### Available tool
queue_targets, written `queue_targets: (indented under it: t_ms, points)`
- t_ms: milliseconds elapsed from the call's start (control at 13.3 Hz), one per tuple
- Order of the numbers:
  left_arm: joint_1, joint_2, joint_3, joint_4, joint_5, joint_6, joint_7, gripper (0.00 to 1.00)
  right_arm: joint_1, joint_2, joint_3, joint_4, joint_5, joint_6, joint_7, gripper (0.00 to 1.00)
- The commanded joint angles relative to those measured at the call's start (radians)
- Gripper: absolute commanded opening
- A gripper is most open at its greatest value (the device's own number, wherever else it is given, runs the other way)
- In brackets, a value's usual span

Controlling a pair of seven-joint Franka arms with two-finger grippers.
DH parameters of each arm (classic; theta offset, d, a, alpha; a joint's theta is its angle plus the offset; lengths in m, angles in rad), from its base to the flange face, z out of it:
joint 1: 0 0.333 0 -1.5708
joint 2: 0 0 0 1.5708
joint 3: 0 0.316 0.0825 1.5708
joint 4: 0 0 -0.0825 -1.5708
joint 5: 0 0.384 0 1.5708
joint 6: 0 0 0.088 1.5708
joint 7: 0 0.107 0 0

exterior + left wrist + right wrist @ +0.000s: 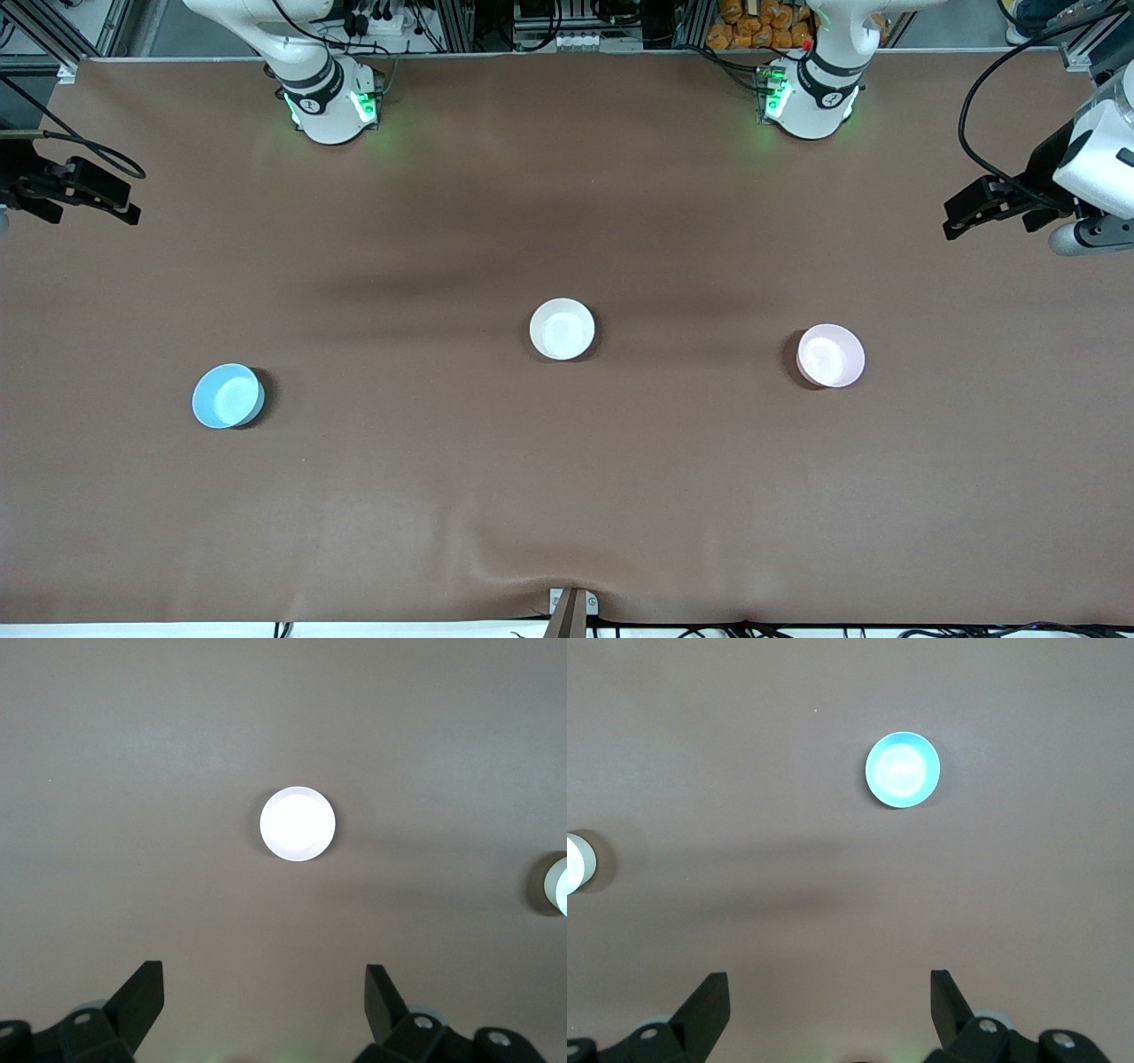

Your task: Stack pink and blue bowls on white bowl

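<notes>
Three bowls: set apart from one another on the brown tabletop [567, 496], each upright with its mouth up, none stacked.
Right gripper [84, 190]: held in the air over the right arm's end of the tabletop, well apart from every bowl; in the right wrist view [830, 1010] the jaws are seen spread wide with nothing between them.
Blue bowl [228, 396]: placed toward the right arm's end of the tabletop, nearest of the three to the front camera; it is also seen in the right wrist view [902, 769], clear of the jaws.
White bowl [562, 329]: set near the middle of the tabletop, between the other two and a little farther from the front camera than either; a sliver of it is caught at the edge of each wrist view [576, 863] [558, 886].
Pink bowl [830, 355]: placed toward the left arm's end of the tabletop; in the left wrist view [298, 823] it is washed out to near white.
Left gripper [983, 208]: held in the air over the left arm's end of the tabletop, well apart from the pink bowl; in the left wrist view [264, 1005] the jaws are seen fully parted and nothing is held.
</notes>
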Motion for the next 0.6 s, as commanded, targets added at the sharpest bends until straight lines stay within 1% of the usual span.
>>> queue_targets:
  t_ms: [0, 225, 526]
  points:
    - [-0.008, 0.006, -0.002, 0.016, 0.014, -0.017, 0.024, 1.00, -0.011, -0.023, -0.001, -0.021, 0.000, -0.004, 0.004, 1.00]
    - [-0.012, 0.007, -0.002, 0.017, 0.011, -0.017, 0.022, 1.00, -0.021, -0.023, -0.001, -0.021, 0.000, -0.022, 0.003, 1.00]
    - [-0.012, 0.015, -0.002, 0.017, 0.008, -0.016, 0.022, 1.00, -0.021, -0.023, -0.001, -0.021, 0.000, -0.013, 0.003, 1.00]
